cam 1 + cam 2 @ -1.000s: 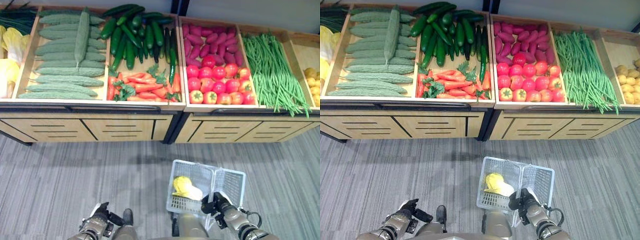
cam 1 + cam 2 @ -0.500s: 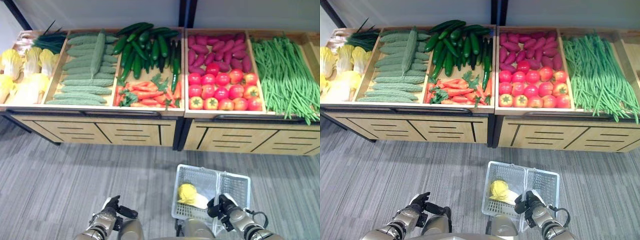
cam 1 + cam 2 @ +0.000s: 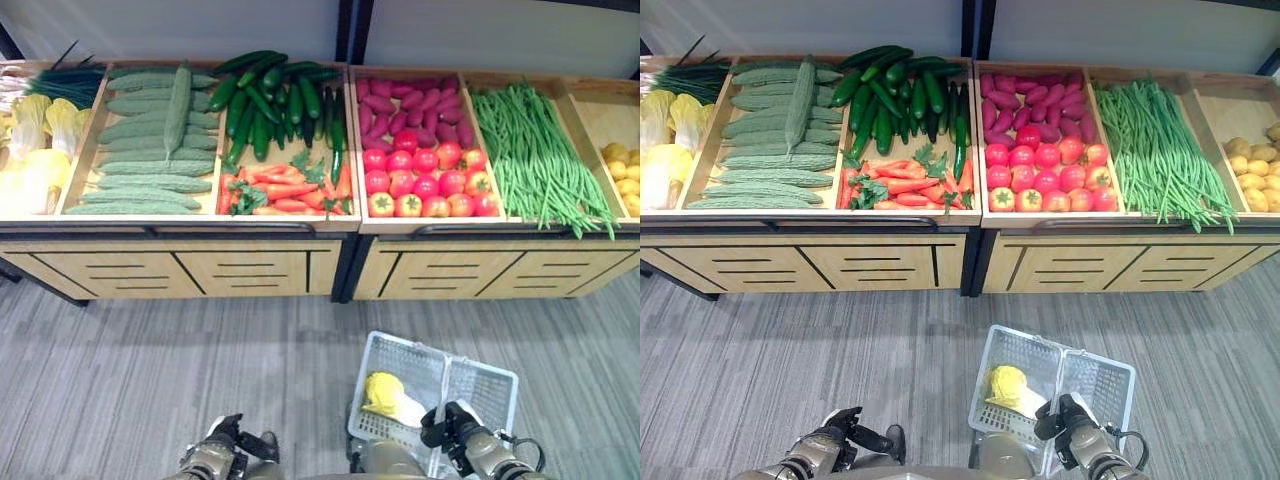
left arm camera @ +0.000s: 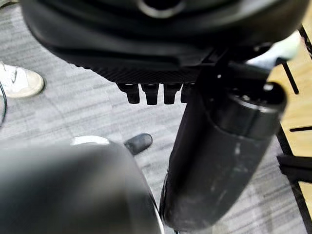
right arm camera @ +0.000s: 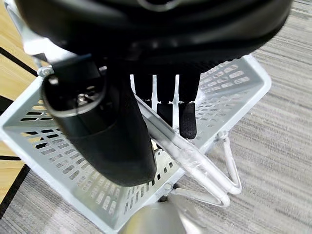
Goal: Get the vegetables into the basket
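We record the right hand (image 5: 126,126) clenched round the clear handle (image 5: 183,151) of the white basket (image 3: 480,375), thumb over it and fingers curled on the far side. The basket hangs low over the grey carpet floor (image 3: 150,350), in front of the right-hand part of the wooden display stand (image 3: 270,268). One yellow-green leafy vegetable (image 3: 385,395) lies inside it, against the basket's left wall.

The left hand (image 3: 225,455) sits well above the floor, well apart from the stand. In its wrist view the fingers (image 4: 148,92) are spread open with nothing in them.

Along the stand, left to right by compartment: pale cabbages (image 3: 35,150) at the left edge, bitter gourds (image 3: 140,140), then dark cucumbers (image 3: 275,95) at the back with carrots (image 3: 285,185) at the front edge. Next come purple sweet potatoes (image 3: 410,100) behind tomatoes (image 3: 425,180), then green long beans (image 3: 535,150), and potatoes (image 3: 622,170) at the right edge.

A white shoe (image 4: 17,80) shows on the floor in the left wrist view
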You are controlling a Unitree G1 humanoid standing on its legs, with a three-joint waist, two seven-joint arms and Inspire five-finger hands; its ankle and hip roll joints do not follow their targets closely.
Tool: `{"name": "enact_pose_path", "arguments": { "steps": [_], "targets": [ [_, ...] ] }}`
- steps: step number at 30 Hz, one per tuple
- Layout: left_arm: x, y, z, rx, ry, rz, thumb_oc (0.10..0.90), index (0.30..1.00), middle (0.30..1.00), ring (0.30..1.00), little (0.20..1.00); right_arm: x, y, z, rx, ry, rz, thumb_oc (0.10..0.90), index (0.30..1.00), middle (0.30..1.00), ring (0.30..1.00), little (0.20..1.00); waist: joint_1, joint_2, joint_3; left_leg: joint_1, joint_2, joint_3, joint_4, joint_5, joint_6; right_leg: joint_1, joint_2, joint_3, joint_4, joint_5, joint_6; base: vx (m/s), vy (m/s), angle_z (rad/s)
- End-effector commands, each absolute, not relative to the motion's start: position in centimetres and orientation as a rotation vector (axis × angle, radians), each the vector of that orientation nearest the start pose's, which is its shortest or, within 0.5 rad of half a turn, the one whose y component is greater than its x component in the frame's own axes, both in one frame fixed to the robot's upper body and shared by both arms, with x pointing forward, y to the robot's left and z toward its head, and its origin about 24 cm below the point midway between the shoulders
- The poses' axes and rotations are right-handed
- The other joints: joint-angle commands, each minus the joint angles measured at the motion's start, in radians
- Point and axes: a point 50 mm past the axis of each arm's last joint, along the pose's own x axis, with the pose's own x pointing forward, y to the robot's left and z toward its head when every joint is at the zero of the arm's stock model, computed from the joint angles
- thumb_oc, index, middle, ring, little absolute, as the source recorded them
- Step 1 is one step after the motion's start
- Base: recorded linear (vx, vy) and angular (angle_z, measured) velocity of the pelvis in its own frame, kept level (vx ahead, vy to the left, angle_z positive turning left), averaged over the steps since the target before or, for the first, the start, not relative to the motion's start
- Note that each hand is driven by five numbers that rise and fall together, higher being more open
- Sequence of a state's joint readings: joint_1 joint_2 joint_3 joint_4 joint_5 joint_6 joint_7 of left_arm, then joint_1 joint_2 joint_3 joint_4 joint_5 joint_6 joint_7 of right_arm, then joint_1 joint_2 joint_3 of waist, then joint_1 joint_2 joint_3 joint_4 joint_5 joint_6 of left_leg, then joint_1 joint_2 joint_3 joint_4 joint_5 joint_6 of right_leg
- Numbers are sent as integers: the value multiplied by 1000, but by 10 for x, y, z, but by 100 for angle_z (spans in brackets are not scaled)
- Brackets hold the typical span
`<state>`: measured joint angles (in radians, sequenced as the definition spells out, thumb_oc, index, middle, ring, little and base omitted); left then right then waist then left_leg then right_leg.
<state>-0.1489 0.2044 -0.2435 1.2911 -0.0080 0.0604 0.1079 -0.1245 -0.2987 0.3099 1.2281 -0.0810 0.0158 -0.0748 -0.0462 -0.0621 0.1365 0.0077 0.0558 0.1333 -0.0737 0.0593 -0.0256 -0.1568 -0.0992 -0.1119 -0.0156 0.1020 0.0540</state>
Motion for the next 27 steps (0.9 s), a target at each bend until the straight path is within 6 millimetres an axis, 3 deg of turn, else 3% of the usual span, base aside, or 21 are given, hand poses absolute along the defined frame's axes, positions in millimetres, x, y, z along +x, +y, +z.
{"name": "enact_pose_path", "arguments": {
  "steps": [1,9,16,17,18,20,21,22,27],
  "targets": [
    [138,232,-150,506,1171,26,900,1000,1000,1000,1000,113,-242,-155,-673,1221,174,400,300,300,300,300,-3,-9,36,-79,35,-17,-13,47,-48,78,-80,67,7,-30,108,11,106,4],
    [143,234,-148,499,1148,50,900,1000,1000,1000,1000,112,-238,-156,-656,1227,178,400,300,300,300,300,2,-33,22,-61,17,-6,-14,26,-33,86,-100,78,-1,-19,127,23,53,-3],
    [173,228,-133,462,978,57,900,1000,1000,1000,1000,114,-238,-155,-650,1206,170,400,300,300,300,300,10,-35,12,-46,9,-17,-13,17,-30,106,-108,67,-5,-22,131,5,3,0],
    [181,226,-127,443,927,61,900,1000,1000,1000,1000,115,-239,-155,-648,1202,165,400,300,300,300,300,11,-33,12,-45,8,-20,-11,17,-30,109,-108,64,-7,-22,131,0,0,0],
    [200,222,-110,407,784,48,900,1000,1000,1000,1000,119,-242,-152,-646,1175,149,400,300,300,300,300,14,-28,15,-43,8,-23,-9,17,-31,113,-109,58,-9,-23,132,0,0,0],
    [206,222,-100,388,719,43,900,1000,1000,1000,1000,120,-244,-151,-642,1165,142,400,300,300,300,300,14,-27,15,-42,7,-25,-8,17,-31,115,-110,56,-8,-22,133,-2,1,4],
    [221,223,-71,357,545,28,900,1000,1000,1000,1000,123,-250,-148,-633,1145,118,400,300,300,300,300,17,-22,17,-43,7,-28,-7,17,-34,119,-111,52,-11,-22,135,0,3,8],
    [220,224,-71,357,547,29,900,1000,1000,1000,1000,122,-250,-148,-633,1146,120,400,300,300,300,300,16,-22,16,-42,7,-28,-7,17,-34,120,-111,51,-11,-22,135,5,4,7],
    [229,237,-21,295,310,58,900,1000,1000,1000,1000,120,-260,-145,-616,1145,88,400,300,300,300,300,19,-14,7,-29,11,-31,-7,13,-38,137,-112,44,-26,-22,137,7,-3,0]
  ]
}}
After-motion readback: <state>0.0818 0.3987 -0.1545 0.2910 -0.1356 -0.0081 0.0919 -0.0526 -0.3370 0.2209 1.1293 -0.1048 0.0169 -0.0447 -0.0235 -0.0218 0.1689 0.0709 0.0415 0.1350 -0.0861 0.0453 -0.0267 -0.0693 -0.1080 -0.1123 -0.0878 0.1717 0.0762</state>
